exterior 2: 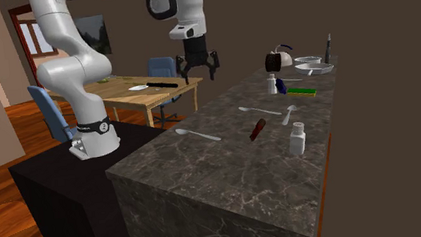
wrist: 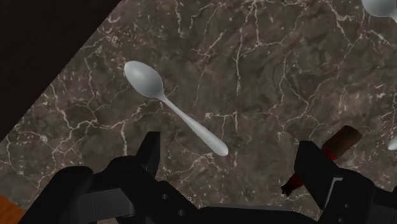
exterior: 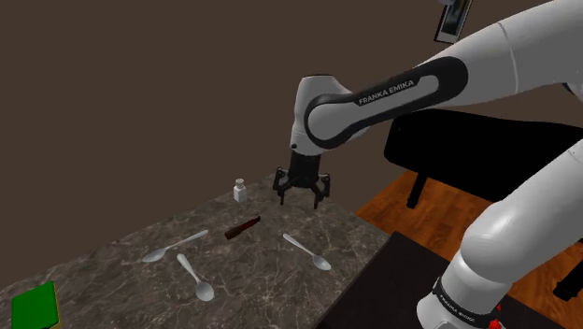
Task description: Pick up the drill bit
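The gripper [exterior: 302, 193] hangs above the counter [exterior: 262, 280], its fingers [wrist: 151, 156] spread wide and empty. They are open for an approach and not yet around anything. It points straight down, which suits a thing lying flat.

The bit [exterior: 242, 228], a short dark red-brown rod, lies on its side about midway across the counter. It is between the edge nearest the stand and the far edge, where a white bottle [exterior: 240, 191] stands. In the wrist view the bit peeks out just past one finger, not between the two. A spoon [wrist: 175, 108] near the stand-side edge lies below the gap instead. So the hand sits high and to the stand side of its target.

I judge this to be the approach. The hand needs to shift toward the counter's middle and centre the bit between the fingers. It should then turn so the fingers close across the bit's thin width, and descend.

The risk is the rod itself — slim and low. The tips must come almost down to the counter, and a glancing touch could roll it away.
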Controlling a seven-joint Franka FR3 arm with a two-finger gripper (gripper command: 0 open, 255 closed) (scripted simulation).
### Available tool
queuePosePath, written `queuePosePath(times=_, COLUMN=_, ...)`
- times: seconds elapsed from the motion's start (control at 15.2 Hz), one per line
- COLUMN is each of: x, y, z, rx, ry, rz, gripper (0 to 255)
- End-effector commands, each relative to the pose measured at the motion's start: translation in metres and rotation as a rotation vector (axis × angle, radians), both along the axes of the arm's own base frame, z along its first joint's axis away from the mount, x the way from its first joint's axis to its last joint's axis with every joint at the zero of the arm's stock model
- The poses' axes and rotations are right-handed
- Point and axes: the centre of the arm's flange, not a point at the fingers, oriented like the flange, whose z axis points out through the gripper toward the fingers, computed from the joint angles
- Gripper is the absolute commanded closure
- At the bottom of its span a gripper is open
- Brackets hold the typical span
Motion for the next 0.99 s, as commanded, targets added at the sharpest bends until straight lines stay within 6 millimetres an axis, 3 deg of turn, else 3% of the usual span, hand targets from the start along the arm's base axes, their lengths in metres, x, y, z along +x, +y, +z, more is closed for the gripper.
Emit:
queuePosePath(times=0.0, x=0.019, y=0.011, z=-0.018, rx=0.005, ry=-0.001, rz=-0.075, gripper=0)
queuePosePath(times=0.46, x=0.083, y=0.036, z=-0.072, rx=0.017, ry=-0.001, rz=-0.318, gripper=0)
queuePosePath(times=0.92, x=0.152, y=0.045, z=-0.126, rx=0.029, ry=-0.002, rz=-0.561, gripper=0)
